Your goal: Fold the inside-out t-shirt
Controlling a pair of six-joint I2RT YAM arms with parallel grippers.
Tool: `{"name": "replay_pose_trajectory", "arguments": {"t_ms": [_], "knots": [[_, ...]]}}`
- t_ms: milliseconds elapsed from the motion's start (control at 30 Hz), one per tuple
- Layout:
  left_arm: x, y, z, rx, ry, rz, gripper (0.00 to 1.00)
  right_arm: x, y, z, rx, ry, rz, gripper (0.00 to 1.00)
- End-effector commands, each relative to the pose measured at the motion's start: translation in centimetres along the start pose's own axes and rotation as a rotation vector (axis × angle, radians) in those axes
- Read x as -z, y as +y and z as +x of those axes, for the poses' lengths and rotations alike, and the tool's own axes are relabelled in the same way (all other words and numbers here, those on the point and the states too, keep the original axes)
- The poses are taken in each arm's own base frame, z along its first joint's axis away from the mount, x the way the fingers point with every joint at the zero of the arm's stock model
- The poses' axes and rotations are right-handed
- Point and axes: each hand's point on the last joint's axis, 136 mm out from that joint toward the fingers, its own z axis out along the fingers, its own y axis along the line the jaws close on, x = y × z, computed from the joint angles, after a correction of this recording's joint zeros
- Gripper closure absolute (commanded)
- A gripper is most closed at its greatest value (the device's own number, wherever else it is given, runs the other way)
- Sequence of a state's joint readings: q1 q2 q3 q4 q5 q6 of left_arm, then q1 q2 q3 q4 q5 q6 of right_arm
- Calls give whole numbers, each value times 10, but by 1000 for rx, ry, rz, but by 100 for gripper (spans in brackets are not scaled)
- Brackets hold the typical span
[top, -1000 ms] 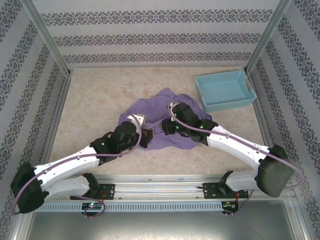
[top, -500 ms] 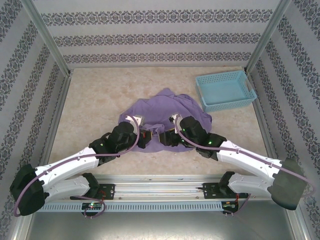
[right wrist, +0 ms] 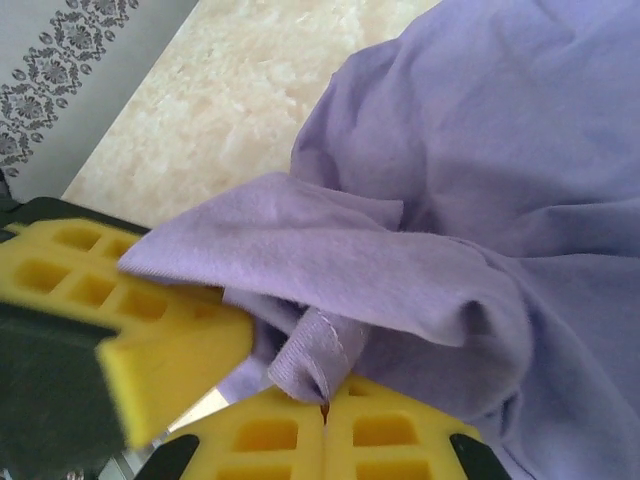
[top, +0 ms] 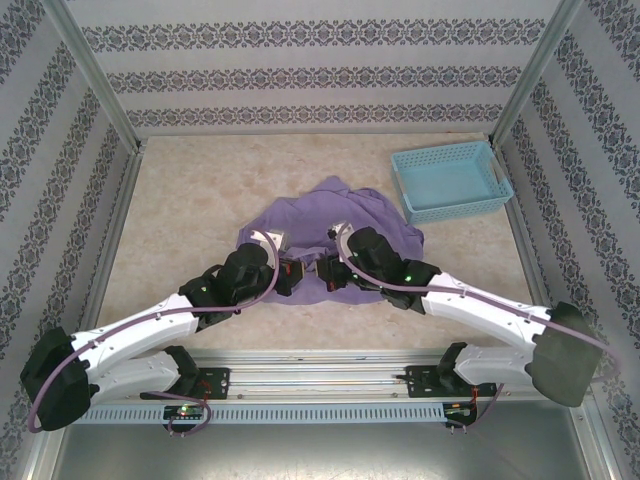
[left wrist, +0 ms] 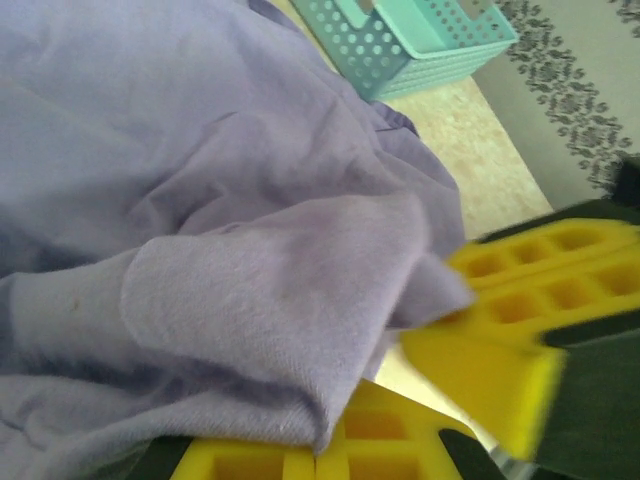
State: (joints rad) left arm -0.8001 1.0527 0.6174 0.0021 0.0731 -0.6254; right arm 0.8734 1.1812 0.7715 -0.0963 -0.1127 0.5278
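While the lavender t-shirt (top: 335,215) lies in a rumpled heap mid-way across the table (top: 190,200), just short of the light blue basket (top: 450,182), not one fold looks made. By my read, the flattening and all the folding lie ahead. Both grippers are raised above its near edge, almost nose to nose. Left gripper (top: 296,271): yellow fingers (left wrist: 520,300) partly apart, a thick fold draped over the lower one and brushing the other. Right gripper (top: 323,268): fingers (right wrist: 150,330) narrowly parted round a hemmed edge, pinching it.
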Motion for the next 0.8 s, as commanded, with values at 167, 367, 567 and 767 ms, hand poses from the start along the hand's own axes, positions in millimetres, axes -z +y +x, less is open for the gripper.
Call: {"name": "replay_pose_trajectory", "arguments": {"t_ms": [167,367,567,767], "knots": [[-2,72,1,253,-41,-120,94,63,-4,-30,-122,-137,-61,100],[-5,59,5,144,54,-124,80,61,-17,-20,-150,-129,-50,100],[1,9,6,-84,83,-94,68,57,-10,-25,-139,-125,-82,100],[-18,-22,29,-195,140,-31,58,61,-2,-29,-109,-127,-105,100]]}}
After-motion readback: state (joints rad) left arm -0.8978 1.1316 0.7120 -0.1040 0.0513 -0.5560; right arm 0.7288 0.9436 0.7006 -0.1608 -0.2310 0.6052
